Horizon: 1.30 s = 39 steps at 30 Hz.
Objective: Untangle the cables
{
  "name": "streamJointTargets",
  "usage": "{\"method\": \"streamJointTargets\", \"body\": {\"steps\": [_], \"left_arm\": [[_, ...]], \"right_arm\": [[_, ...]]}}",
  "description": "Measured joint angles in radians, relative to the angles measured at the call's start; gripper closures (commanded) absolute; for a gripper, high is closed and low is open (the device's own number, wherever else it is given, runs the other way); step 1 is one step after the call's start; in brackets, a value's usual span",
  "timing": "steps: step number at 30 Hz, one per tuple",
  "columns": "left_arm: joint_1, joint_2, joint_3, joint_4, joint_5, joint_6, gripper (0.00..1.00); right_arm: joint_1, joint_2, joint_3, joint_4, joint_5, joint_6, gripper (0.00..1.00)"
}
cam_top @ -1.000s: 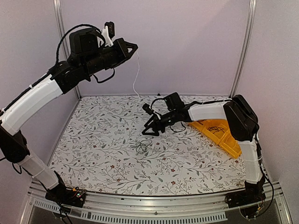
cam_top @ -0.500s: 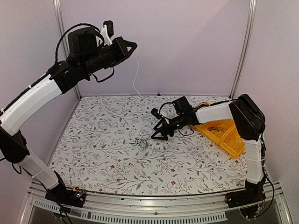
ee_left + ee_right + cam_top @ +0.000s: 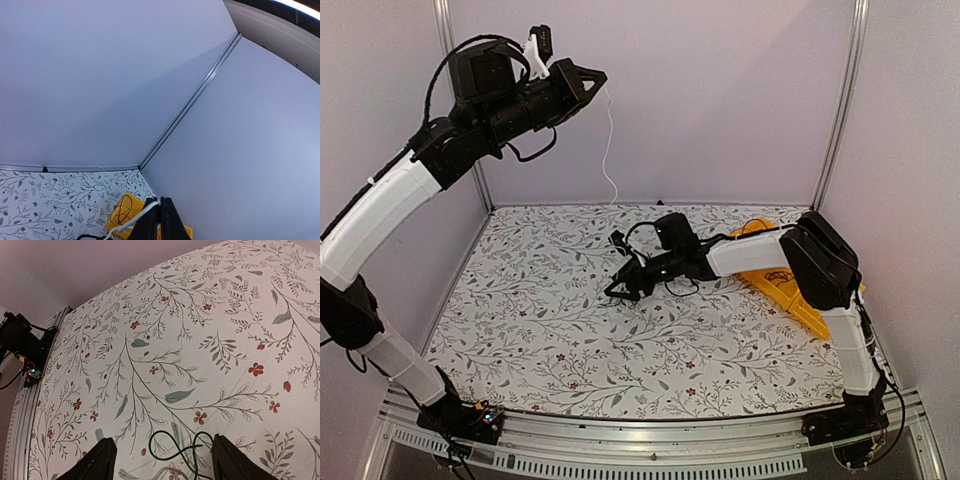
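At the far left the left arm [image 3: 390, 200] reaches high above the floral counter [image 3: 520, 330]. The left fingers [image 3: 588, 78] are pinched tight on 1 white cable [image 3: 611, 150]. The left wrist view confirms the grip, with no gap between the fingers [image 3: 168, 225] and the cable [image 3: 131, 223] trailing away below them. The cable hangs almost straight down, and its lower end reaches about the counter's far edge; whether it touches there cannot be told. Near the middle of the counter the right fingers [image 3: 616, 291] are low and spread wide, holding nothing. In the right wrist view the 2 fingers [image 3: 97, 462] stand on either side of a dark cable [image 3: 172, 450] that lies looped flat on the counter, with a paler strand [image 3: 159, 473] just showing at the bottom edge. From above, the arm hides this small remaining clump. At the right, a yellow tray [image 3: 810, 310] sits by the far right corner of the counter, with thin wire already lying in it. The left wrist view shows an orange-brown coil [image 3: 124, 209] there. The job looks to be well underway: at least 1 cable is put away, and 1 more is lifted clear of the pile and ready to be set aside. What is left is the dark loop and whatever is knotted with it. How many strands that is, and whether they are crossed, cannot be read from here.
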Motion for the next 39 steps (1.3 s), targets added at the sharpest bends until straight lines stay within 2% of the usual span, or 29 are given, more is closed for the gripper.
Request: {"method": "streamJointTargets", "body": {"steps": [5,9,13,15,18,20,23,28,33,39], "left_arm": [[-0.001,0.007,0.072,-0.039,0.0,0.0,1.0],[-0.011,0.041,0.203,-0.076,-0.009,0.02,1.0],[-0.088,0.11,0.44,-0.068,-0.078,0.156,1.0],[-0.165,0.139,0.553,0.008,-0.119,0.247,1.0],[-0.24,0.116,0.595,0.121,-0.149,0.327,1.0],[-0.238,0.08,0.562,0.188,-0.18,0.359,1.0],[-0.233,0.036,0.483,0.245,-0.232,0.402,1.0],[-0.232,-0.008,0.262,0.28,-0.299,0.447,1.0],[-0.229,-0.038,0.018,0.27,-0.327,0.444,1.0],[-0.22,-0.147,-0.269,0.29,-0.35,0.379,1.0]], "right_arm": [[0.018,0.097,0.007,0.018,0.057,0.1,0.62],[0.031,0.132,0.018,0.037,0.094,0.143,0.72],[0.032,0.132,0.016,0.039,0.119,0.159,0.73],[0.031,0.132,0.004,0.049,0.123,0.159,0.74],[0.027,0.129,-0.017,0.077,0.126,0.158,0.74],[0.021,0.121,-0.031,0.083,0.127,0.155,0.69],[0.011,0.109,-0.039,0.068,0.111,0.138,0.58],[-0.025,0.06,-0.042,-0.032,0.079,0.062,0.43],[-0.081,-0.061,-0.043,-0.167,0.058,-0.052,0.36],[-0.129,-0.264,-0.071,-0.253,0.051,-0.177,0.34]]}}
